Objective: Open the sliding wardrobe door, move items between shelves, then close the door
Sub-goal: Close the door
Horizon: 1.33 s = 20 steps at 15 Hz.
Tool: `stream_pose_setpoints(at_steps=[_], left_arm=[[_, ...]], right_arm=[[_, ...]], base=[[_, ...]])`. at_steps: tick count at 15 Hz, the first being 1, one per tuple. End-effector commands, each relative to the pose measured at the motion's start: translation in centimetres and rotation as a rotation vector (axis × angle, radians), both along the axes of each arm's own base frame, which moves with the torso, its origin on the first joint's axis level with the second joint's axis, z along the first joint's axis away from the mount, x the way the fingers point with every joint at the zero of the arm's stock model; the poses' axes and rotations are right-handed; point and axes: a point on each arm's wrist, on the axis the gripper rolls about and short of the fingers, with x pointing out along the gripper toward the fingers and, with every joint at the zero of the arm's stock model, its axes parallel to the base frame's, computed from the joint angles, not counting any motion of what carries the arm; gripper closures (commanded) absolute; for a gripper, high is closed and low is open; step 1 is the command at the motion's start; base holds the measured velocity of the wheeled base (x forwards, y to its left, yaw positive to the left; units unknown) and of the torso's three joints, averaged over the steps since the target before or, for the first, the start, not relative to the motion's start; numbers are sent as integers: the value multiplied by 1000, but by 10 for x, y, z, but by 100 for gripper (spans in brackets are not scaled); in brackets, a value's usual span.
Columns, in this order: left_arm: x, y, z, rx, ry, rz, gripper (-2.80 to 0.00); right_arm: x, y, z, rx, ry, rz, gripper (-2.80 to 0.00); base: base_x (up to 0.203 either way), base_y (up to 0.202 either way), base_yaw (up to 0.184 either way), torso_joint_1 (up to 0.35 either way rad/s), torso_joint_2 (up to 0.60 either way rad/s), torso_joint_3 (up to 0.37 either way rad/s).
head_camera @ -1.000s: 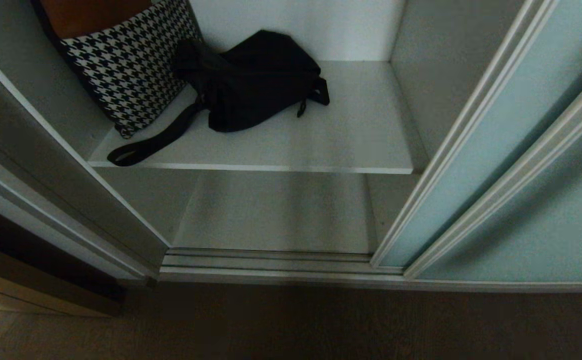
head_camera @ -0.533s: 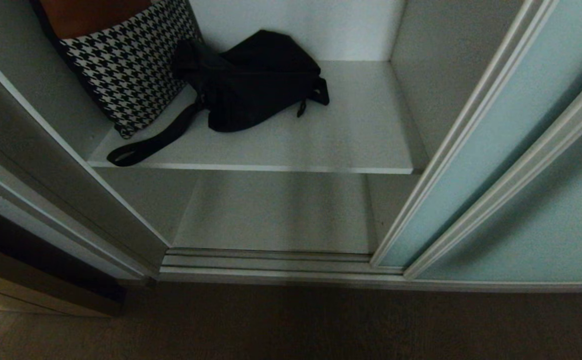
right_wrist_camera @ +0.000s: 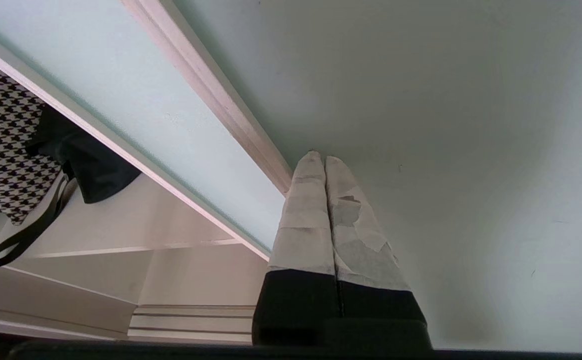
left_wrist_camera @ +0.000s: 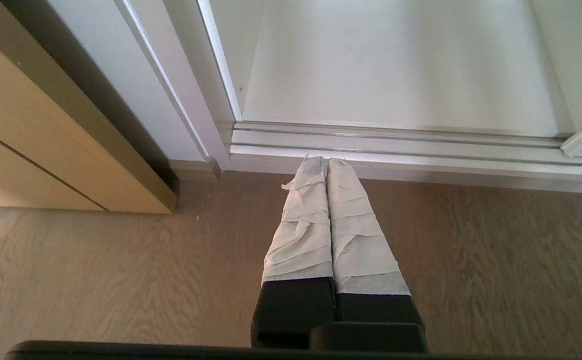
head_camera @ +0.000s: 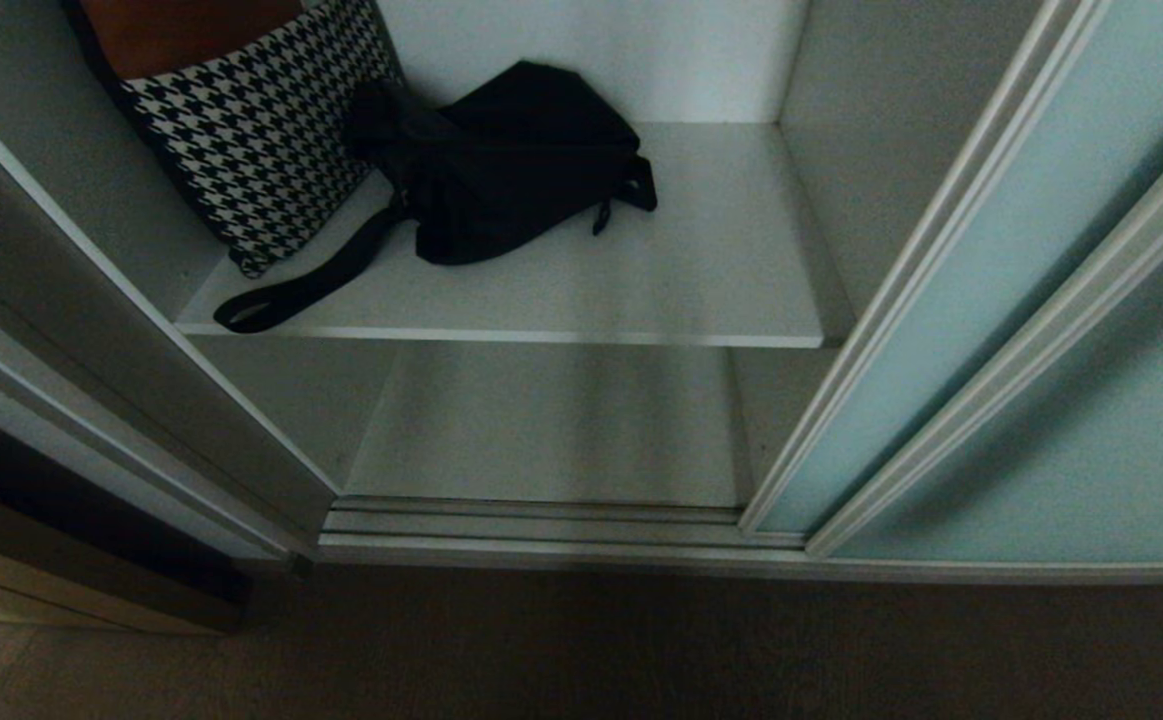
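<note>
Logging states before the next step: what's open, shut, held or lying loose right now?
sliding wardrobe door: slid open, bay exposed
black bag: lying on the upper shelf, strap trailing to its front edge
houndstooth bag: leaning beside it
left end effector: shut, empty, over the floor
right end effector: shut, empty, at the door frame

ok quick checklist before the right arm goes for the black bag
1. Wardrobe door slid aside, bay open: ok.
2. Black bag on the upper shelf, nothing on top of it: ok.
3. Strap hangs over the shelf edge, could snag: not ok.
4. Checked bag leans close beside the black bag: not ok.
5. Right gripper jaws shut, beside the door frame: not ok.
6. Left gripper shut, parked over the floor: ok.
</note>
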Motion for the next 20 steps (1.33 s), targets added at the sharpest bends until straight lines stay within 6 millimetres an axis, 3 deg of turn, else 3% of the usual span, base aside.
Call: stream_pose_setpoints(at_steps=[1, 7, 12, 15, 18, 20], left_arm=[[0, 0, 0, 0, 1, 1, 0], [0, 0, 0, 0, 1, 1, 0], [0, 0, 0, 0, 1, 1, 0], [0, 0, 0, 0, 1, 1, 0], [0, 0, 0, 1, 1, 1, 0], [0, 0, 0, 0, 1, 1, 0]], right_arm=[[9, -1, -4, 5, 23, 4, 0], [6, 16, 0, -10, 2, 112, 0], [31, 35, -7, -137, 24, 203, 0], [40, 62, -7, -168, 12, 330, 0], [24, 98, 0, -214, -67, 497, 0], [-5, 97, 10, -226, -149, 539, 0]], base=[[0, 0, 0, 0, 0, 0], [0, 0, 0, 0, 0, 0], [0, 0, 0, 0, 0, 0], [0, 0, 0, 0, 0, 0], [0, 0, 0, 0, 0, 0], [0, 0, 0, 0, 0, 0]])
